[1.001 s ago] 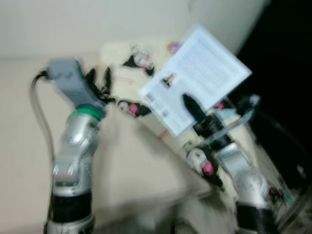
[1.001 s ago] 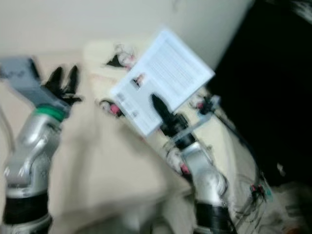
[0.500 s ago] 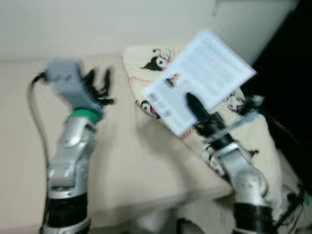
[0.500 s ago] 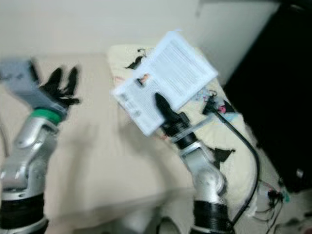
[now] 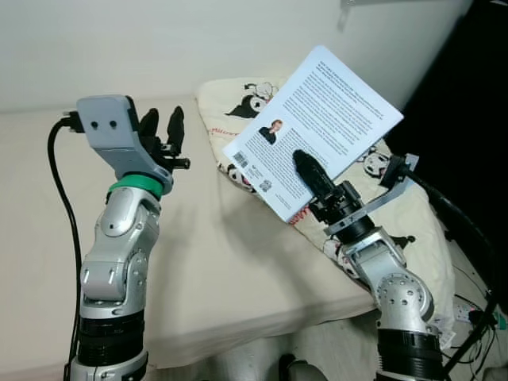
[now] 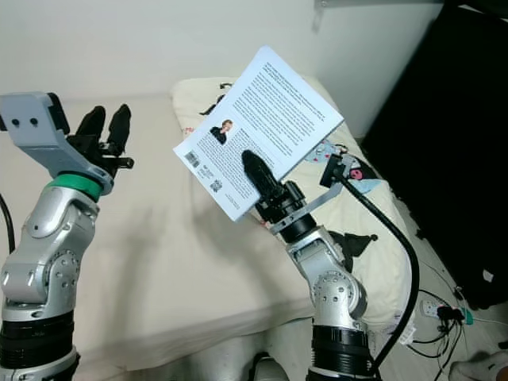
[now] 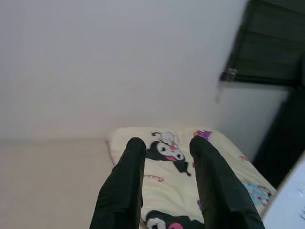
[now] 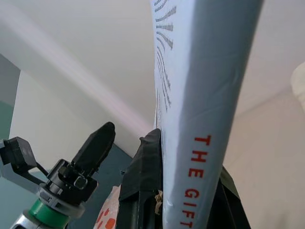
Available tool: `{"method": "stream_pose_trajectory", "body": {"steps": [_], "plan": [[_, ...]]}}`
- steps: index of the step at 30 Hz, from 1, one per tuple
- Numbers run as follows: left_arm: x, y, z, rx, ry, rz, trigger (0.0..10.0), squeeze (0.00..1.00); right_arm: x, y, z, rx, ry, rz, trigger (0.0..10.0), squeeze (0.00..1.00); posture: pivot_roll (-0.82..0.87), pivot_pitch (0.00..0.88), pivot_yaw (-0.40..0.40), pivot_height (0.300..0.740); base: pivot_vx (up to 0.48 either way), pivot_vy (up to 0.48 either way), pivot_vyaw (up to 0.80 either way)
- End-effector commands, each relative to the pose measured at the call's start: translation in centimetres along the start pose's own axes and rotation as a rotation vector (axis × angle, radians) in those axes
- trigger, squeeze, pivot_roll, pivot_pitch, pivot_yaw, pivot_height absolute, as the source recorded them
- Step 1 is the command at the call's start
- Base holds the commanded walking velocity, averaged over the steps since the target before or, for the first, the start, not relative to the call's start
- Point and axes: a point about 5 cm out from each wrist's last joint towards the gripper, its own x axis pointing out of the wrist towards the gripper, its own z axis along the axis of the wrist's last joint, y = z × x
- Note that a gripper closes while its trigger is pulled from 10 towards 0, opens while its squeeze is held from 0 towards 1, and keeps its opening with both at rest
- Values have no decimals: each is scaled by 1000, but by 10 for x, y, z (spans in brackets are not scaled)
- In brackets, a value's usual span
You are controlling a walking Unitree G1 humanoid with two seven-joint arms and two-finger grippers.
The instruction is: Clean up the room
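Change: over the last second the head camera has swung and steadied, so the blurred view is now sharp; the book (image 5: pixel 313 131) stayed clamped in the right pincer (image 5: pixel 305 167) throughout, and the left arm kept its raised pose.
Meaning for the task: the book is already picked up and being carried; judging by this, what remains is finding a place to put it down.
Book: white paperback, back cover with text, barcode and a small portrait facing the camera, held tilted in the air above the pillow (image 5: pixel 397 198) end of the bed (image 5: pixel 222 262). In the right wrist view its spine (image 8: pixel 209 109) shows red lettering.
Right pincer: closed on the book's lower edge, one black finger lying across the cover.
Left pincer (image 5: pixel 161 131): raised over the bed, fingers (image 7: pixel 121 191) a narrow gap apart, holding nothing.
Around: cream pillow printed with cartoon figures, plain beige bed, white wall, dark furniture (image 6: pixel 452 143) to the right, cables (image 6: pixel 444 313) on the floor.
In the way: the right arm's own black cable (image 6: pixel 397 246) loops close beside it; floor cables could snag a step.
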Motion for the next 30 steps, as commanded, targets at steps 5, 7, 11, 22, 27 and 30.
{"method": "stream_pose_trajectory", "body": {"steps": [5, 7, 11, 22, 27, 30], "plan": [[-4, -4, -12, 40, 58, -35, 10000, 0, 0, 2, 0, 7, -15, 21, 10000, 0, -35, 64, 10, 740, 0, 0, 0], [-6, -3, -18, 64, 79, -41, 10000, 0, -1, 0, -2, -2, -3, 11, 10000, 0, -34, 63, 10, 740, 0, 0, 0], [-10, 0, -31, 123, 123, -48, 10000, 0, -2, -6, -6, -30, 14, -31, 10000, 0, -33, 63, 10, 740, 0, 0, 0], [-22, 0, -53, 159, 204, -66, 10000, 0, -7, -14, -12, -41, 32, -79, 10000, 0, -32, 70, 10, 740, 0, 0, 0], [-22, 1, -53, 161, 203, -54, 10000, 0, -7, -14, -12, -38, 33, -77, 10000, 0, -31, 74, 9, 740, 0, 0, 0], [-23, 3, -53, 162, 199, -46, 10000, 0, -7, -14, -13, -38, 34, -75, 10000, 0, -29, 78, 7, 740, 0, 326, 0]]}}
